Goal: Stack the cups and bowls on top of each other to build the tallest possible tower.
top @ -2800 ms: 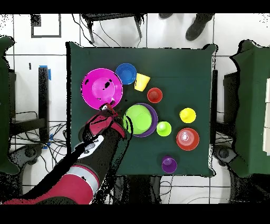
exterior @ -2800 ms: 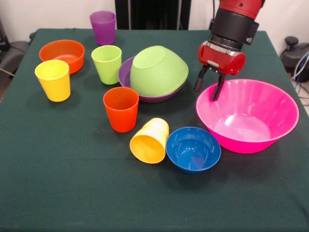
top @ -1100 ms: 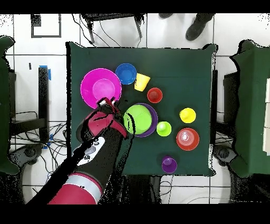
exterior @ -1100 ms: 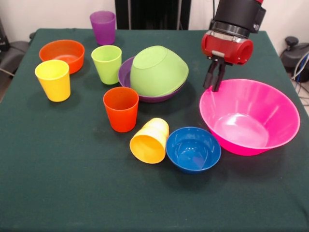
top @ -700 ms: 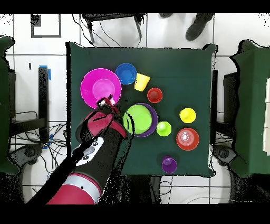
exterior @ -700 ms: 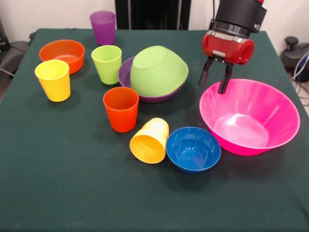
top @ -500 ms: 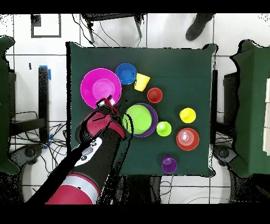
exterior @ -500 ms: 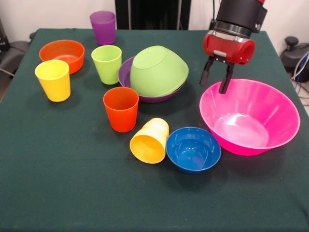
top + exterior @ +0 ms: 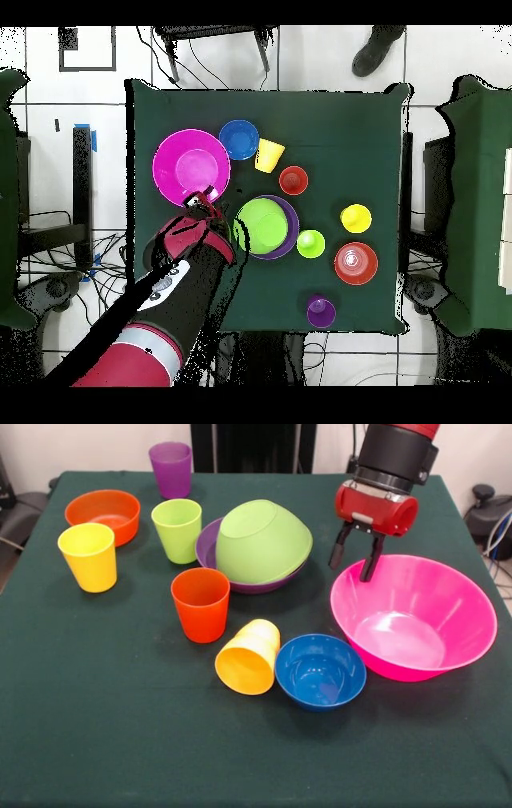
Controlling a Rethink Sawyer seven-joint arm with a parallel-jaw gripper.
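Jaws open, empty, above pink bowl rim | risk: you clip rim, bowl tips or slides into blue bowl | green bowl already tilted, could slip

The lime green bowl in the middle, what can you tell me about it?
The lime green bowl is glossy, smooth plastic, medium in size. It lies tipped over, resting inside the purple bowl, its flat base turned up and toward the back-left, its mouth facing down to the right. It looks whole. Only the purple bowl touches it; the gripper hangs open well apart from it.
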